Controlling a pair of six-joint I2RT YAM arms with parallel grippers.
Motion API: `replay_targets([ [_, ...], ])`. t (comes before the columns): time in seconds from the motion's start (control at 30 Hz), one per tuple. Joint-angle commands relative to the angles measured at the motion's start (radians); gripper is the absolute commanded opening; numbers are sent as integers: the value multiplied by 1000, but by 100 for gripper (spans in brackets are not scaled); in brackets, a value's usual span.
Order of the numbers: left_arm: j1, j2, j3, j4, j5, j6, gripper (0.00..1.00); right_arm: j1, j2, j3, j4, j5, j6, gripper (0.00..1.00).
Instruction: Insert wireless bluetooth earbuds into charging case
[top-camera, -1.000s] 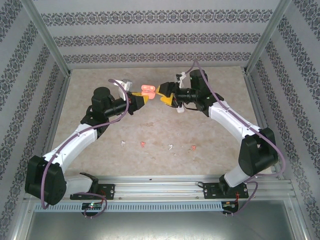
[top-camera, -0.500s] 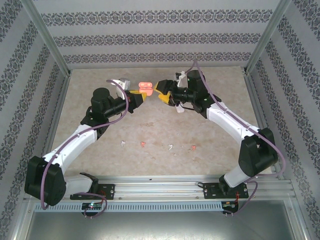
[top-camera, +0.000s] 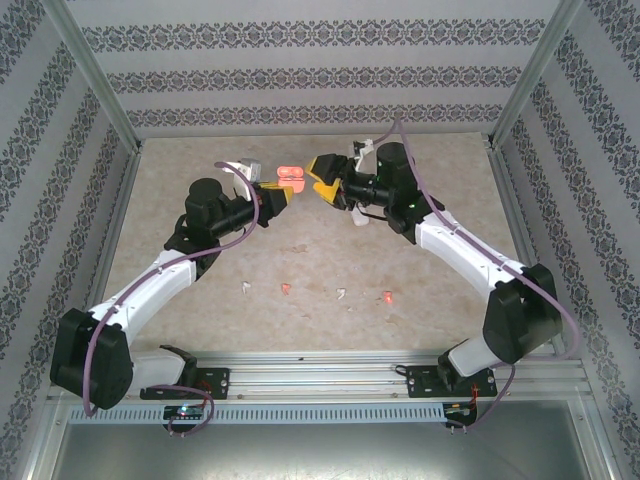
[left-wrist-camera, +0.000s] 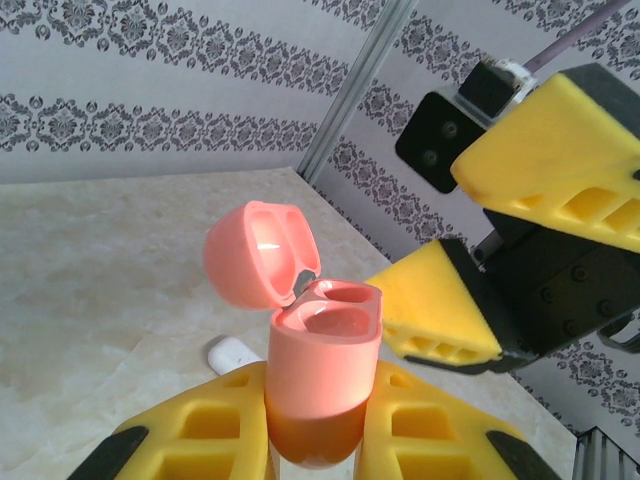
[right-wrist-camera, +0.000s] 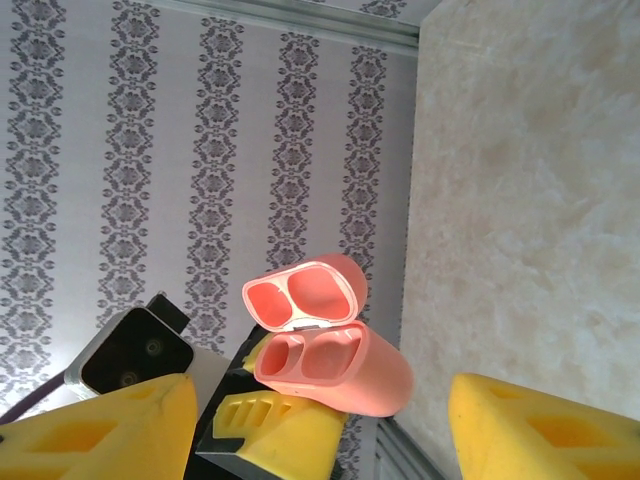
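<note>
A salmon-pink charging case (top-camera: 292, 177) (left-wrist-camera: 320, 370) (right-wrist-camera: 330, 365) is held above the back of the table, its lid flipped open and both wells empty. My left gripper (top-camera: 283, 192) (left-wrist-camera: 320, 445) is shut on the case's lower body. My right gripper (top-camera: 322, 181) (left-wrist-camera: 500, 230) stands open just right of the case, touching nothing, and its yellow fingers (right-wrist-camera: 545, 430) frame the case from the other side. Several tiny earbuds lie in a row near the table's front: a white earbud (top-camera: 246, 287), a pink earbud (top-camera: 286, 288), a second white earbud (top-camera: 341, 294) and a second pink earbud (top-camera: 387, 296).
A white pebble-like case (left-wrist-camera: 232, 353) lies on the beige table (top-camera: 330, 250) to the right of the raised pink one. Patterned walls and metal frame posts (top-camera: 95, 75) close in the back and sides. A metal rail (top-camera: 330, 372) runs along the near edge by the arm bases.
My right gripper has moved a little left and toward the back wall, nearer the case. The left gripper and case have shifted slightly toward the back. The earbuds have not moved.
</note>
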Motion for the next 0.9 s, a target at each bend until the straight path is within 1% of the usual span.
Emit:
replay_targets([
  [0.0, -12, 10, 3, 89, 33, -21, 0, 15, 32, -18, 108, -27, 70, 67],
  [0.23, -14, 16, -2, 123, 38, -34, 0, 29, 63, -14, 150, -50, 106, 67],
  [0.43, -20, 22, -5, 149, 49, -38, 0, 33, 89, -21, 228, -63, 165, 61],
  [0.53, -22, 24, -6, 156, 56, -37, 0, 33, 98, -16, 243, -68, 176, 55],
  [0.73, -22, 27, -12, 161, 67, -29, 1, 34, 106, -16, 261, -73, 187, 35],
  [0.8, -22, 29, -11, 151, 71, -22, 2, 35, 105, -16, 263, -73, 187, 30],
  [0.87, -23, 39, -3, 134, 90, -18, 6, 35, 102, -14, 262, -73, 183, 27],
])
